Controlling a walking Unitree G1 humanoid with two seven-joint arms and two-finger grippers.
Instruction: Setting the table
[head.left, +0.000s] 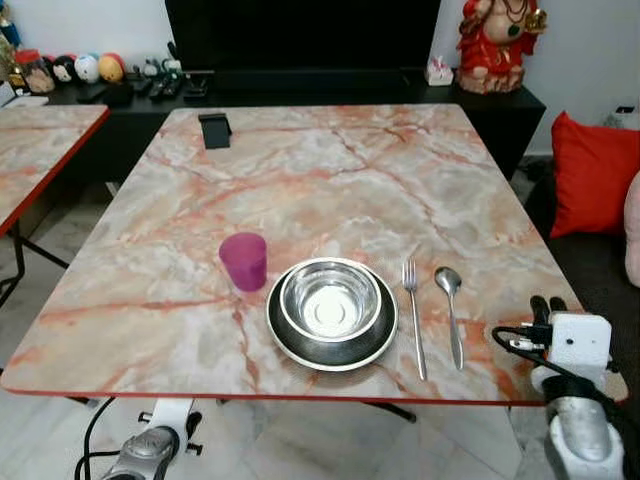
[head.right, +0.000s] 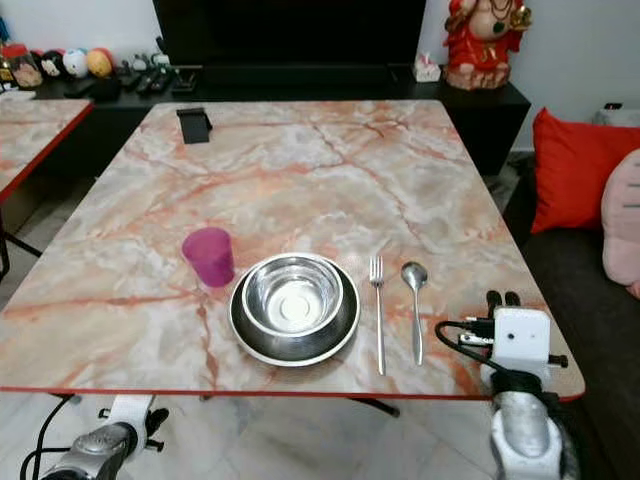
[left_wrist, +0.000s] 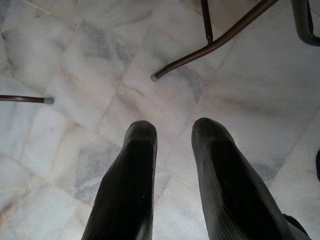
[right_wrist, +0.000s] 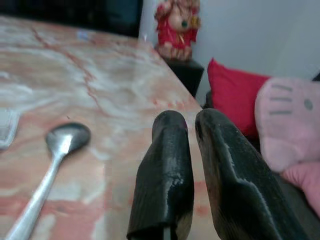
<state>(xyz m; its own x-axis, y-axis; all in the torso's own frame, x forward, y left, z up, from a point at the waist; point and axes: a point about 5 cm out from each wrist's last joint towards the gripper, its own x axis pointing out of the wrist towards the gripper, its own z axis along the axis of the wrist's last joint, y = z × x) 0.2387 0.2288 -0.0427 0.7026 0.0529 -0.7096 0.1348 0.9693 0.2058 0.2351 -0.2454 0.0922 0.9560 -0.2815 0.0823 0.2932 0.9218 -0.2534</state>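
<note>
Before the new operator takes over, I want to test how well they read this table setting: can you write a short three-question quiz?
1. True or false: the steel bowl sits inside the dark round plate.
2. Which lies nearer the plate: A) metal fork B) metal spoon?
3. Fill in: the translucent purple cup stands on the plate's ___ side.

Key: 1 true; 2 A; 3 left.

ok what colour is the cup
Purple-pink, translucent cup; the left eye view shows it best.

Silver arms; white wrist box (head.left: 580, 338) with black cable; ribbed black fingers (left_wrist: 125, 190).
</note>
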